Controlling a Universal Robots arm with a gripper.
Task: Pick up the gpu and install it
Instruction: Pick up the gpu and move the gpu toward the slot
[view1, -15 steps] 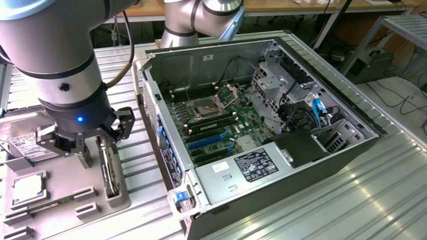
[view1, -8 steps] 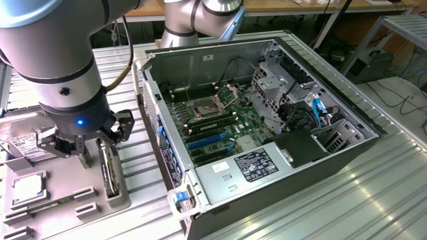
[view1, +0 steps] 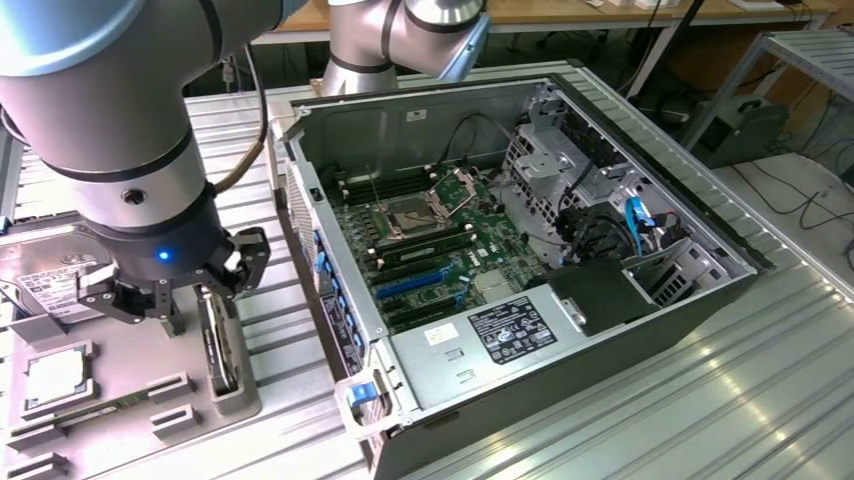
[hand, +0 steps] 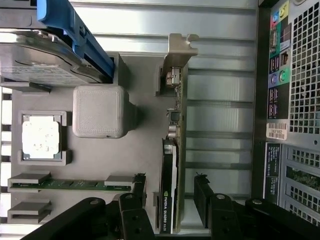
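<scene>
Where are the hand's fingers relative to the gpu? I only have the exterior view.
Observer: In the wrist view the open hand straddles the gpu. The fingers sit one on each side, with a gap on both.
Operator: Is the card out of its holder?
Observer: No. It stands on edge in the grey tray, with its silver bracket at the end away from the fingers.
Operator: Is it the right card?
Observer: The label on its edge, between the fingers, reads NVIDIA Quadro.
</scene>
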